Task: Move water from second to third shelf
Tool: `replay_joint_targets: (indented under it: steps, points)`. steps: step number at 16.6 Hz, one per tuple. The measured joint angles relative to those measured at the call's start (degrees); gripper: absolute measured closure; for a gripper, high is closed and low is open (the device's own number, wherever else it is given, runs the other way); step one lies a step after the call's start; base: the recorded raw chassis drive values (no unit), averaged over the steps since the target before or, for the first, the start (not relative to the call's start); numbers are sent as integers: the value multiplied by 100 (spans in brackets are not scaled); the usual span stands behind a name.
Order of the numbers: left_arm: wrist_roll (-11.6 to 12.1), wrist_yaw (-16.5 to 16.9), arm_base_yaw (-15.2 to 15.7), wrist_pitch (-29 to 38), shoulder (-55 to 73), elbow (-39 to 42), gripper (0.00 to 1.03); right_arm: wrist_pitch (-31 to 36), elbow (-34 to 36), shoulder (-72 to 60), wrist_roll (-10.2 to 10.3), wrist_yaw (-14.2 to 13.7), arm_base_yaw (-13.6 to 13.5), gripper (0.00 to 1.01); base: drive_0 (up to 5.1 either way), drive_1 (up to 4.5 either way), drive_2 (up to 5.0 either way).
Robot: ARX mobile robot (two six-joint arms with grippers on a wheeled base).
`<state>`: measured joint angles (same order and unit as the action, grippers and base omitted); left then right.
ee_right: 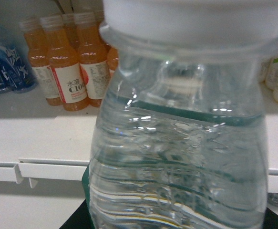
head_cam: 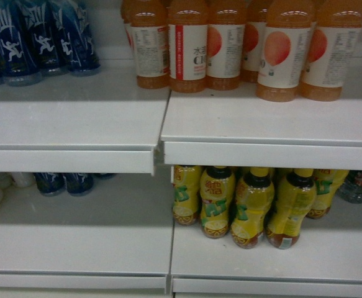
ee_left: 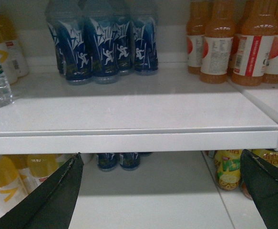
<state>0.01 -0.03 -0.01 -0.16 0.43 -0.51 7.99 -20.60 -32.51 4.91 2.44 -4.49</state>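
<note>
Clear ribbed plastic water bottle with white cap [ee_right: 177, 143] fills the right wrist view, apparently held by the right pincer, fingers barely visible. Left pincer [ee_left: 160, 191] spread wide near white shelf [ee_left: 129, 114].

**Hidden, cropped and illegible items**

Water bottle [ee_right: 177, 143]: fills the right wrist view, cap and base cut off, label barely seen; right gripper fingers hidden behind it, grip cannot be told. Left gripper [ee_left: 162, 191]: only two dark fingers [ee_left: 53, 200] show, cropped at the bottom corners. Blue bottles [ee_left: 118, 160] between the fingers: tops hidden by the shelf edge [ee_left: 129, 140]. Orange bottles [head_cam: 243, 43]: caps cropped in the left wrist and head views, small print illegible.
</note>
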Motion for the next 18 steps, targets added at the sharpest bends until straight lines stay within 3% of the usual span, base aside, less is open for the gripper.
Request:
replay_joint_targets:
  steps: [18]
  points:
    - [0, 0, 0, -11, 0, 0, 5, 7, 0, 0, 0, -2, 0, 59, -460, 195, 249]
